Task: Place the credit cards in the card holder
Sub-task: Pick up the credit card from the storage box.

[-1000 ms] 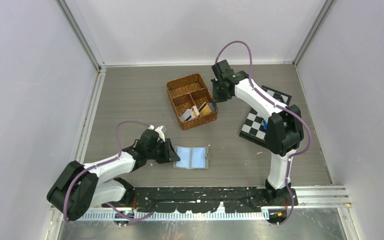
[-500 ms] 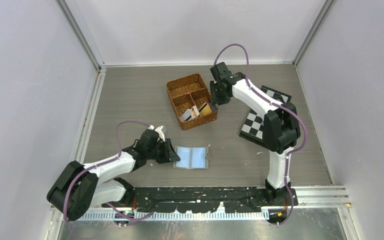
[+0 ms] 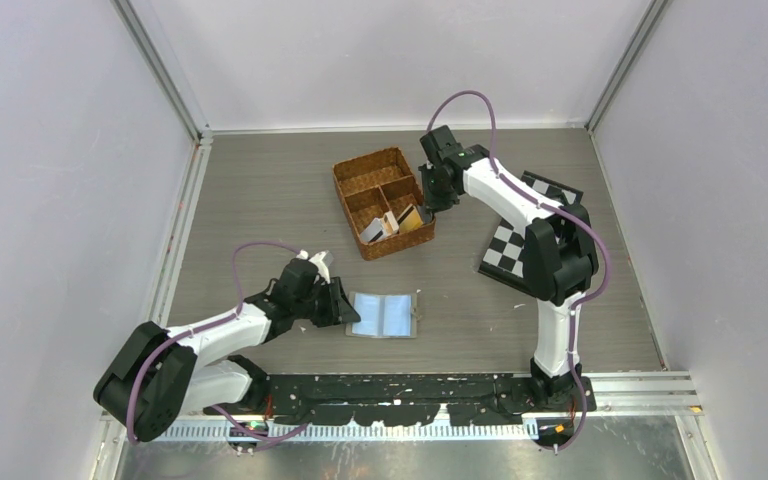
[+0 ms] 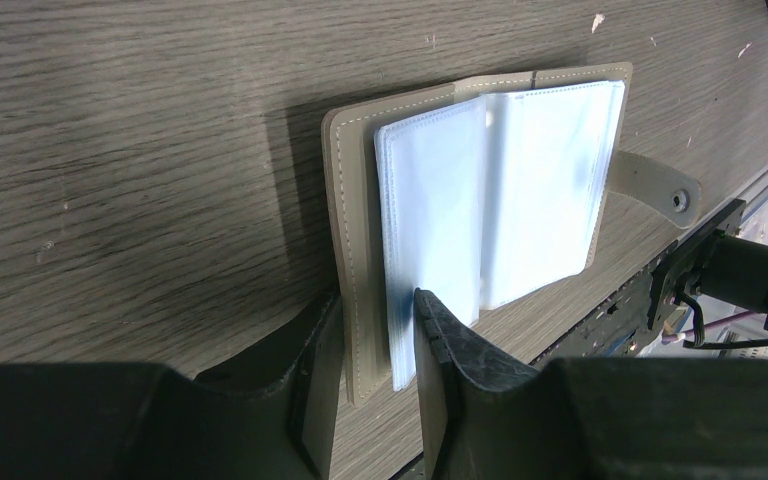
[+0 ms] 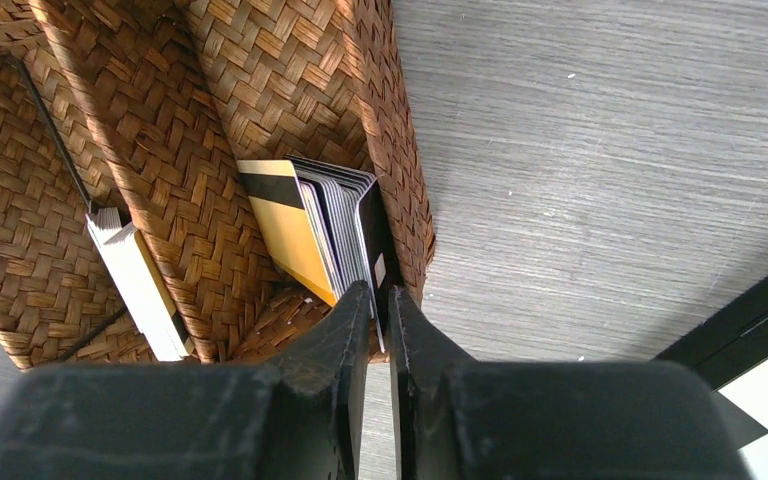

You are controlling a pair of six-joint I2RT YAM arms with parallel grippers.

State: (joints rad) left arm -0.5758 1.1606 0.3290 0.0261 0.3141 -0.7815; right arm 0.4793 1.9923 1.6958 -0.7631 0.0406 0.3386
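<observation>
From above, the card holder (image 3: 385,314) lies open on the table (image 3: 260,210) near the front edge, pale blue sleeves facing up. The left gripper (image 3: 345,306) is low at its left edge. Well apart, farther back, the basket (image 3: 367,158) holds the credit cards (image 3: 407,218) standing on edge in its near right compartment. The right gripper (image 3: 432,207) is dipped at that corner, and a checkerboard (image 3: 512,250) lies to its right.

The left wrist camera shows the holder spread flat, its snap tab (image 4: 660,185) sticking out on the far side. The left gripper's jaws are narrow and set on either side of the near cover edge and the first sleeve. They are still partly open, not clamping the holder.

In the right wrist camera, an orange card (image 5: 285,235) with a dark stripe fronts a stack of grey ones leaning against the basket wall. A white stack (image 5: 140,275) stands in the next compartment. The right gripper's jaws are nearly together, with the edge of the last card, the one nearest the wall, between them. I cannot tell whether the pads are pressing on it or a sliver of gap remains.

This looks like the picking of a card, with nothing in the sleeves that I can see. The next move seems to need a firm pinch on that single card. It should then be lifted straight up, so that its neighbours stay behind and it clears the wicker wall. After that it has to be carried across and angled into a sleeve opening while the left side keeps the holder from sliding.
</observation>
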